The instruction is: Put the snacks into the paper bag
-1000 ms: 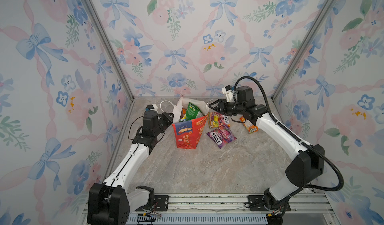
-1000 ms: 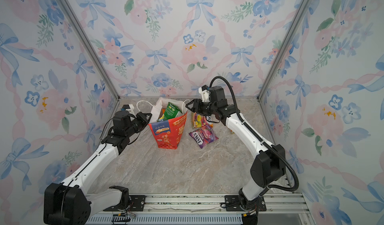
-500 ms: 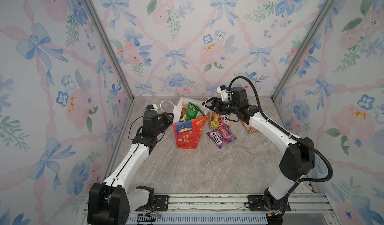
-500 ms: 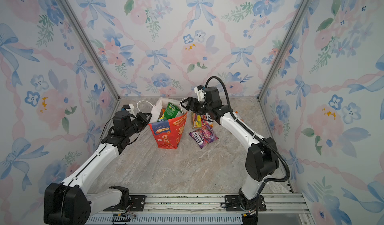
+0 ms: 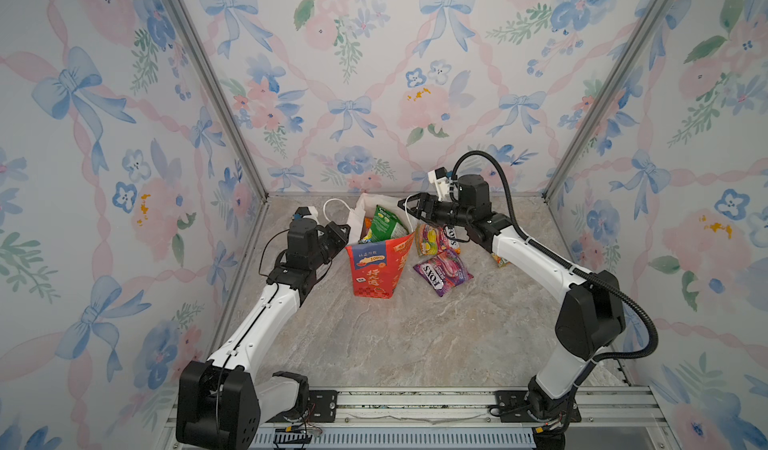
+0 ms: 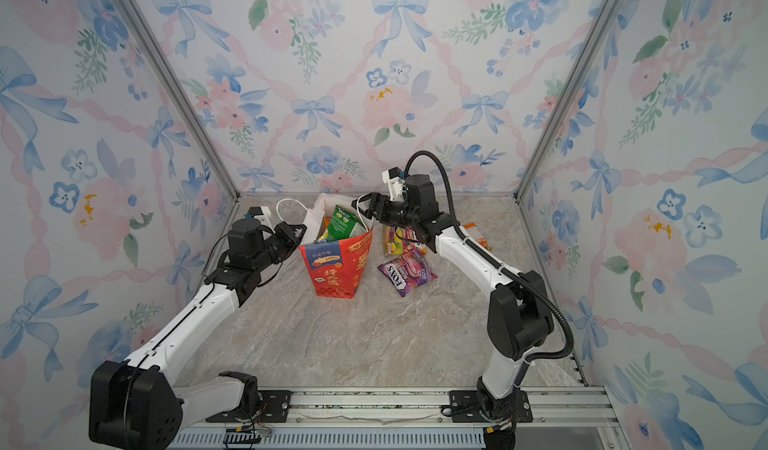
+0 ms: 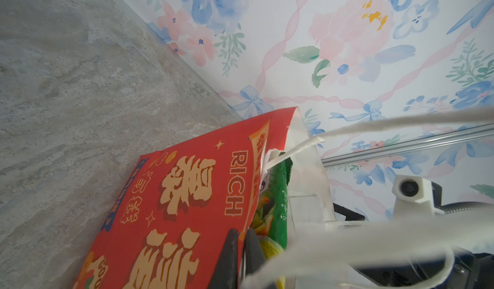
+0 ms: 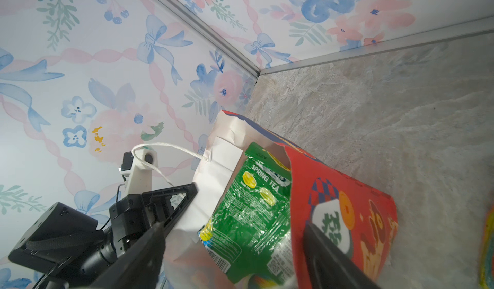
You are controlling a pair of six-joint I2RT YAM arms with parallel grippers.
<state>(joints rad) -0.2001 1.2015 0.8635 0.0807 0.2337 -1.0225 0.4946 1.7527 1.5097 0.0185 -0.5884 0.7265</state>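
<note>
Marble tabletop (image 5: 395, 335), floral walls (image 5: 374, 73) | left tool (image 7: 241, 234) pinching paper bag (image 5: 376, 269) rim | right tool (image 5: 409, 210) wide

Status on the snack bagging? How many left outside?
Done: green packet sits in the paper bag, top poking out, with other packets below it. In hand: left end effector pinches the bag's rim; right end effector hangs open over the mouth, empty. Left: purple packet, red-yellow packet and an orange packet on the table.
</note>
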